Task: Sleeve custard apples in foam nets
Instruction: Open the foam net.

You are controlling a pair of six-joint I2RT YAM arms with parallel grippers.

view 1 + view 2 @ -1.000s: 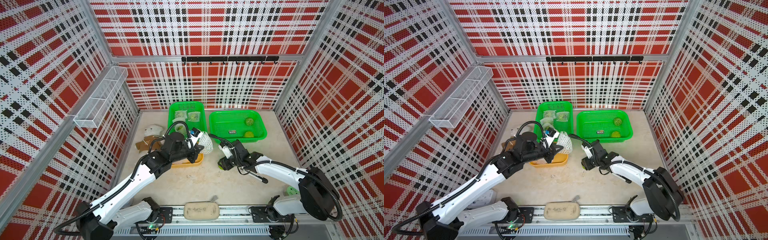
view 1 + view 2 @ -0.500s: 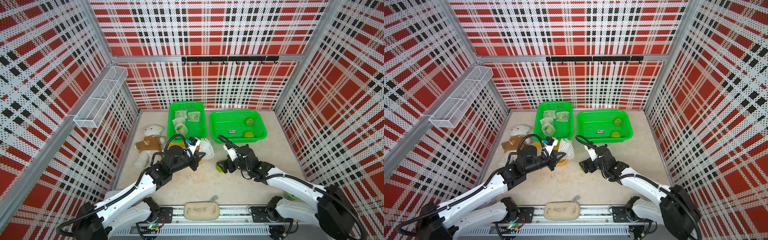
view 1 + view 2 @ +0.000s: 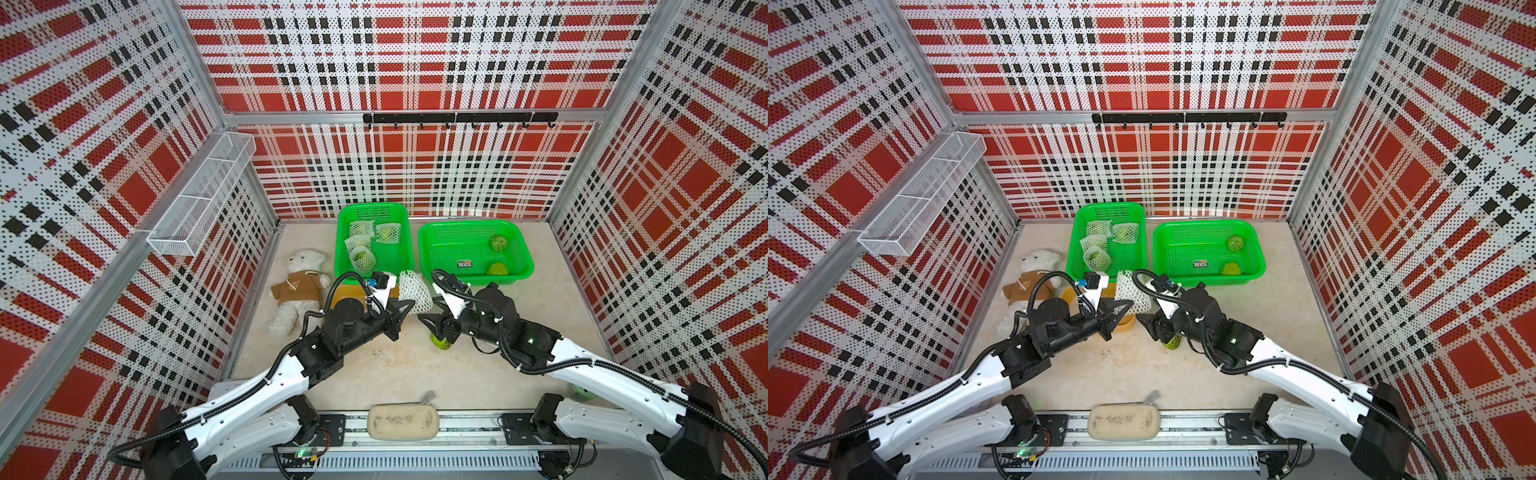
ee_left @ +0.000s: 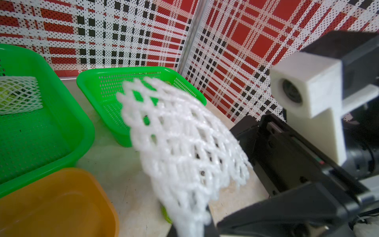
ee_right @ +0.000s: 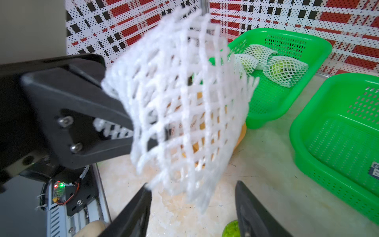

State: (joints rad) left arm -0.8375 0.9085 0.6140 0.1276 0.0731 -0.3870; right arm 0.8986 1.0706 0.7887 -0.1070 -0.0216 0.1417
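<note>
Fully clenched left pincer on foam net, long axis tilted up and away; just right, hung right pincer spread and empty, custard apple resting on surface directly below, nearest that arm.

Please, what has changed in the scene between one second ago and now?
The right gripper rose and the left arm shifted a little, uncovering the plush bear. The left gripper stays shut on the foam net; the right gripper faces it, open. Net, bear and the custard apple on the table kept their places.
</note>
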